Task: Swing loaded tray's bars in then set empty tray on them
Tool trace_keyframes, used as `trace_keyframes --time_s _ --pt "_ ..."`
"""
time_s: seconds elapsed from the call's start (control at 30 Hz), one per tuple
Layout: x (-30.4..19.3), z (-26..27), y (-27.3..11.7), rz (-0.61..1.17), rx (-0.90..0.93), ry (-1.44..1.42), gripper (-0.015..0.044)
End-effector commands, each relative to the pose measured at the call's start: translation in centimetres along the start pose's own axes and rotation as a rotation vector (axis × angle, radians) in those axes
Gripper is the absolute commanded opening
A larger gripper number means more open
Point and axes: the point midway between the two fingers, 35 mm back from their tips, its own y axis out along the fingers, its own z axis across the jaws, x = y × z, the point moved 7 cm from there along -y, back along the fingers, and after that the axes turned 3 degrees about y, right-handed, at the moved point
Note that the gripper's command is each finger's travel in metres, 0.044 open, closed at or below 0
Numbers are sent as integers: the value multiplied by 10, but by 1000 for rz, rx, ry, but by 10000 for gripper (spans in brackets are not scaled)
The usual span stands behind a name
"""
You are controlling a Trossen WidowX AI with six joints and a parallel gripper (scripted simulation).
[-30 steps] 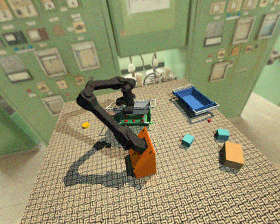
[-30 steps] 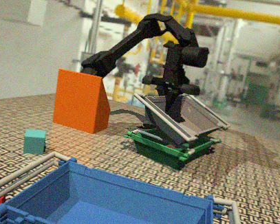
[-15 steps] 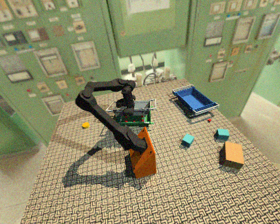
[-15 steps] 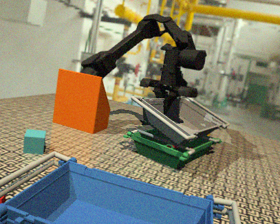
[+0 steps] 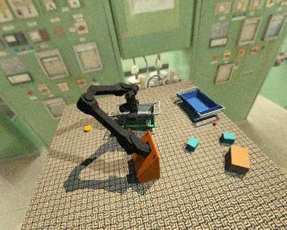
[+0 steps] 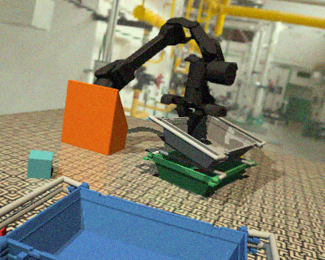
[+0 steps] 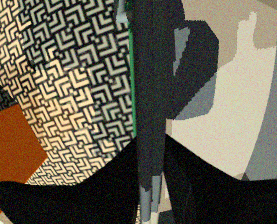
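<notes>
The green tray stands on the table, with a little red of its load showing in the top view. Short pieces of its pale wire bars show near the rim; most of them are hidden under the grey tray. The grey tray is tilted over the green tray, its lower corner close above or against the green rim; contact is unclear. My gripper is shut on the grey tray's side wall. The grey tray's own bars are swung outward.
A blue tray stands off to the side. Teal blocks, an orange-brown box, a yellow piece and a small red piece lie on the table. An orange wedge is at the arm's base.
</notes>
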Motion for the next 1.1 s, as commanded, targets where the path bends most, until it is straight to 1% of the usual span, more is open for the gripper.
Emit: trace_keyframes --time_s 0.0,1.07 --pt "2 1 5 -2 9 -6 0" --pt "2 7 30 -3 10 -6 0"
